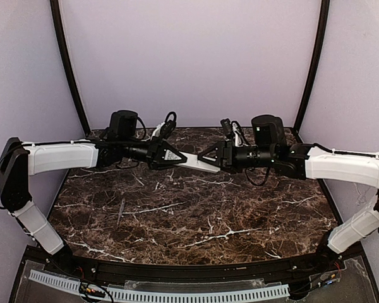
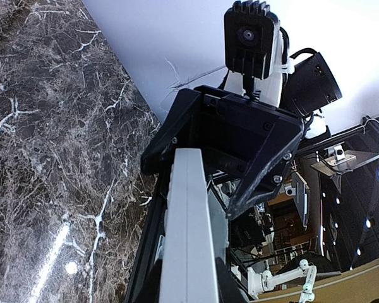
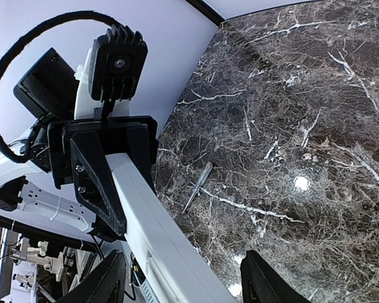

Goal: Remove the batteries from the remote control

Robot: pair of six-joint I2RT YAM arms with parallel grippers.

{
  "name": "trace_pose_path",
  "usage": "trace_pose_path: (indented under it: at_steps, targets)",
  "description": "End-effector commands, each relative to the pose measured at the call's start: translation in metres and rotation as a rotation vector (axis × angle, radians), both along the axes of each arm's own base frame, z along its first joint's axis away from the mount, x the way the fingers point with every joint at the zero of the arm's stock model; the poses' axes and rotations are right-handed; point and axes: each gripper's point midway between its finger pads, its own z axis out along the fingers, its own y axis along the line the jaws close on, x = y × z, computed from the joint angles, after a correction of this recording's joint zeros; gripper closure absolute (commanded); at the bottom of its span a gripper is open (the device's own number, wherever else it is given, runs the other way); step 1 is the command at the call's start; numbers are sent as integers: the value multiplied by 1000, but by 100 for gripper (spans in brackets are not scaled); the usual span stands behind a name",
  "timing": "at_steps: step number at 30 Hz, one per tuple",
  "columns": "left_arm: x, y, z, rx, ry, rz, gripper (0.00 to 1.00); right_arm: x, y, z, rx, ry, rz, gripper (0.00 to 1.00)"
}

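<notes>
The white remote control hangs in the air above the back of the marble table, held at its left end. My left gripper is shut on its left end and my right gripper is part open at its right end. In the left wrist view the remote runs edge-on from my left gripper up into the black right gripper. In the right wrist view the remote runs from my right gripper up to the left gripper. The batteries are hidden.
A thin grey stick lies on the dark marble table at the left middle; it also shows in the right wrist view. Purple walls stand at the back and sides.
</notes>
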Motion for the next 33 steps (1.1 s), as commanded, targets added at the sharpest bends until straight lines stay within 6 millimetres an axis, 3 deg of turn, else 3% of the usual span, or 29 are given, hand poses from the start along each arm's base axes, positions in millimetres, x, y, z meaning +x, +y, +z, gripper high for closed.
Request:
trace_pose_path:
  at_steps: [1, 8, 21, 33]
  targets:
    - [-6, 4, 9, -14, -30, -6, 100, -3, -1, -1, 5, 0, -4, 39]
    - [-7, 4, 10, -16, -31, -9, 100, 1, 5, -7, -10, 18, -3, 38]
    - [-7, 5, 12, -20, -36, -10, 100, 3, -7, -25, -83, 33, -50, 39]
    - [-7, 4, 11, -18, -32, -10, 99, 0, -9, -15, -71, 8, -42, 40]
